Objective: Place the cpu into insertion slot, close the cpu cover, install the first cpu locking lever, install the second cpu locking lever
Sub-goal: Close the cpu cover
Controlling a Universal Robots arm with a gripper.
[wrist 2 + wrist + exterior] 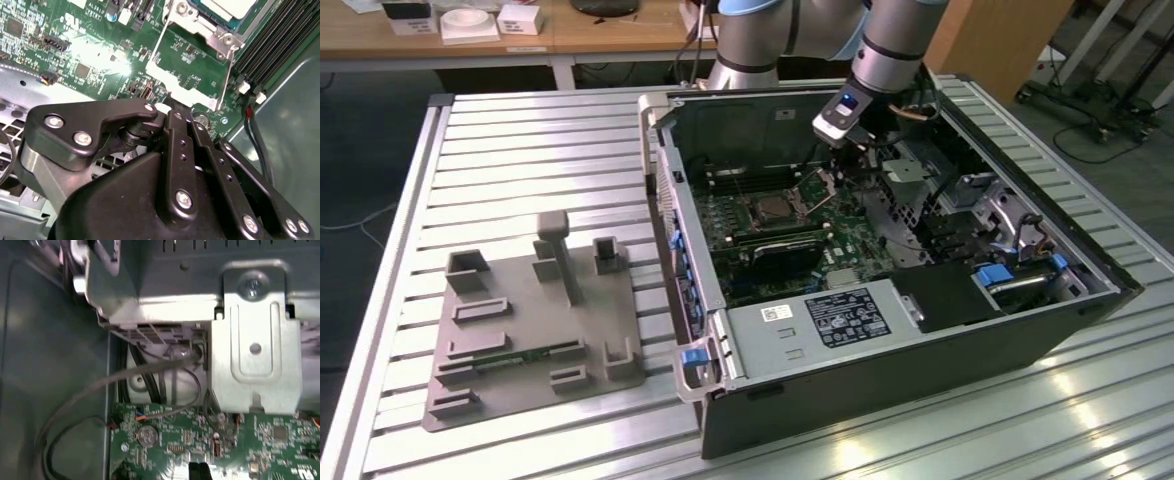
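Silvery cpu cover stands tilted open, free edge touching the claw; claw fingers drawn together, grip unconfirmed. Beyond the claw, the cpu lies in the insertion slot, ready for covering.

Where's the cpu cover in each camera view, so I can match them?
Exterior view: the cpu cover stands open inside the case, below the arm's wrist.
Second wrist view: cpu cover just beyond the end effector.
First wrist view: shares the landmark, the green motherboard.
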